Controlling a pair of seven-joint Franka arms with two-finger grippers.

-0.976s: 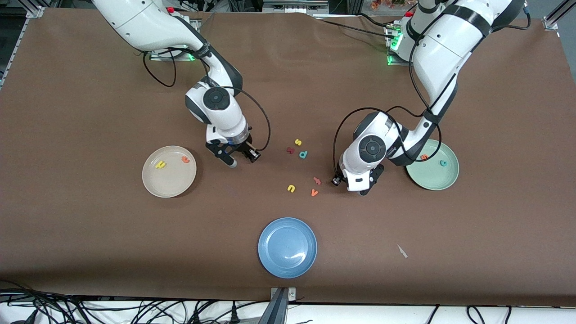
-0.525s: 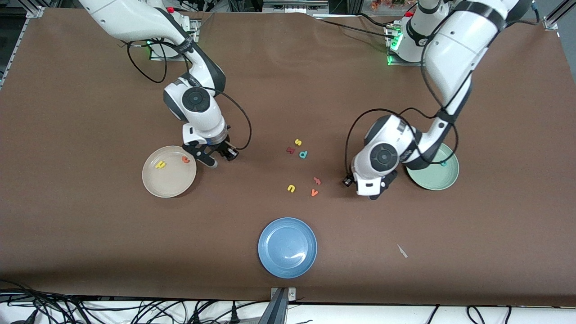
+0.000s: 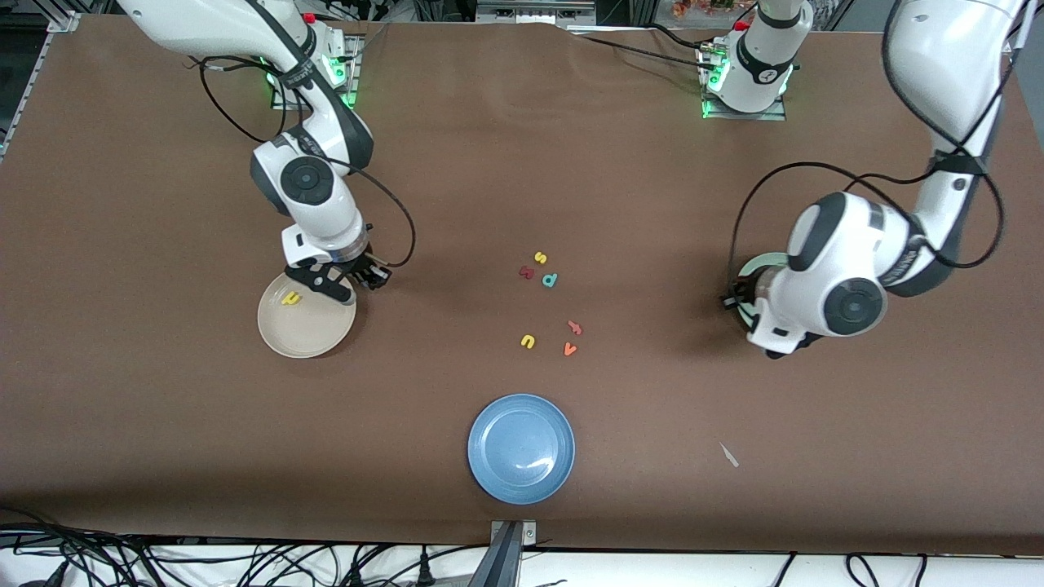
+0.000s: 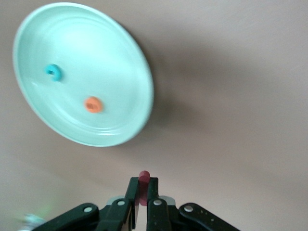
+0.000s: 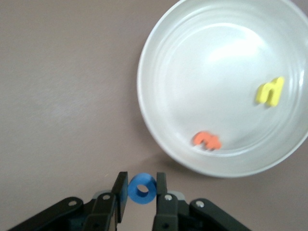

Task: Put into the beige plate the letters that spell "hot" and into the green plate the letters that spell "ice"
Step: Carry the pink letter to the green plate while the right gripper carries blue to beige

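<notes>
The right gripper (image 5: pixel 142 188) pinches the blue o (image 5: pixel 142 188) in its fingers over the beige plate's (image 3: pixel 306 338) rim, by h (image 3: pixel 291 298) and t (image 5: pixel 207 140), while the left gripper (image 4: pixel 143 191) pinches the red i (image 4: pixel 143 186) just beside the green plate (image 4: pixel 122 127), which holds c (image 4: pixel 54 72) and e (image 4: pixel 93 104).

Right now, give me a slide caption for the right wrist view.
Right gripper shut on the blue o, beside the beige plate holding yellow h and orange t.
</notes>
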